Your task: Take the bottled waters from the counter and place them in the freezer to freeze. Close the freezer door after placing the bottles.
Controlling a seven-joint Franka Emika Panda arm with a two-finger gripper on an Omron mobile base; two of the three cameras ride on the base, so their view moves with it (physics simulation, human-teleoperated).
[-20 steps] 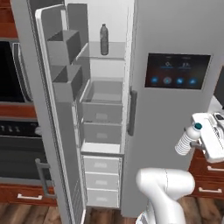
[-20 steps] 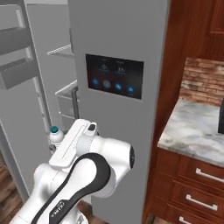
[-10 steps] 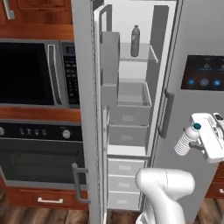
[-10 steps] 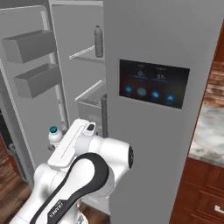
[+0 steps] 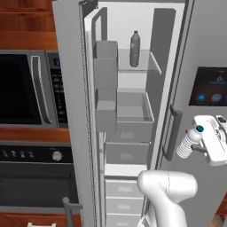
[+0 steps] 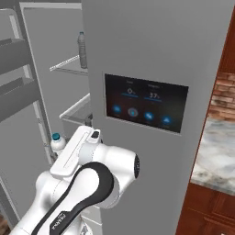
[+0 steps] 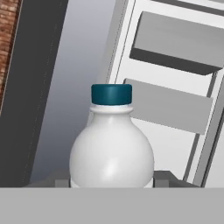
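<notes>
My gripper (image 5: pixel 196 144) is shut on the clear-whitish bottled water (image 5: pixel 188 143), held upright in front of the fridge's right door. In the hand view the bottle (image 7: pixel 111 153) with its blue cap (image 7: pixel 111 94) sits between the fingertips (image 7: pixel 165 176). From the right base view its cap (image 6: pixel 56 137) peeks out beside the hand. The darker grey bottle (image 5: pixel 135 48) stands on the glass shelf of the open freezer (image 5: pixel 133 84). That bottle (image 6: pixel 82 49) also shows in the right base view. The freezer door (image 5: pixel 71 115) is swung wide open to the left, its bins (image 5: pixel 106 88) facing inward. The counter (image 6: pixel 215 156) lies at the right.
The fridge door with the dark dispenser screen (image 6: pixel 146 108) stands just right of the held bottle. A black-fronted microwave (image 5: pixel 22 88) and oven (image 5: pixel 35 177) sit left of the freezer door. Grey drawers (image 5: pixel 126 153) fill the lower freezer.
The whole picture has shifted with the base: the freezer now sits further right and nearer in both views. The gripper still holds the whitish bottle the same way.
</notes>
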